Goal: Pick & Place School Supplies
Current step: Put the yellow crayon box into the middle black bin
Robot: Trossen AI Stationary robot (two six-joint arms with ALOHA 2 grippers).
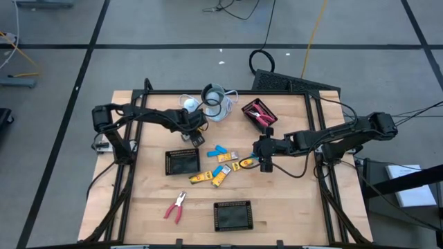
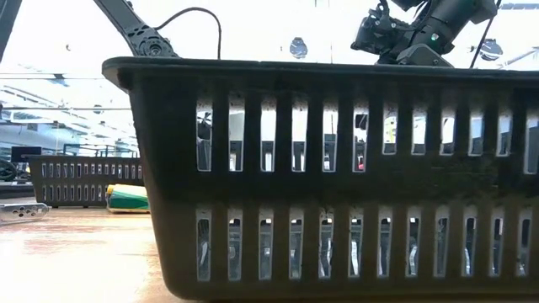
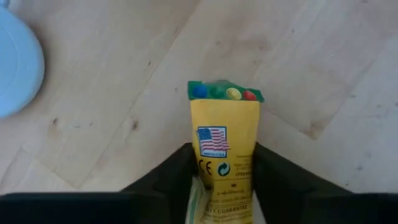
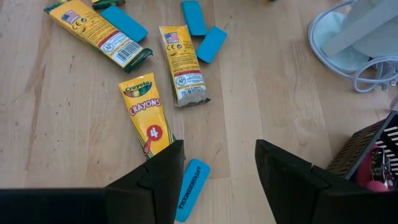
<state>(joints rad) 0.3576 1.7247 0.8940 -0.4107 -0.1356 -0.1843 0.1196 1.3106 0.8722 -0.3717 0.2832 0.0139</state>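
My left gripper [image 1: 197, 136] is shut on a yellow crayon pack [image 3: 224, 118] just beyond the far edge of a black mesh tray [image 1: 182, 162]. My right gripper [image 1: 266, 160] is open and empty above the table's middle. Its fingers [image 4: 163, 180] stand over a light-blue eraser [image 4: 191, 190] and the end of a flat-lying crayon pack [image 4: 149, 121]. More crayon packs [image 1: 202, 178] and blue erasers [image 1: 220, 150] lie flat on the wood between the two grippers. Red-handled pliers [image 1: 176, 206] lie near the front left. My left gripper pinches the crayon pack by its two long sides [image 3: 205, 171] between its two fingers, at the end away from the green flap. The fingers lie along the pack. Its green end [image 3: 224, 92], with coloured crayon tips, sticks out past the fingertips over bare wood.
A second black tray [image 1: 232, 215] stands near the front edge and fills the low view [image 2: 337, 168]. A third tray [image 1: 259, 114] at the back right holds red-handled tools. A pale cup [image 1: 216, 104] and a white disc [image 1: 189, 104] stand at the back.
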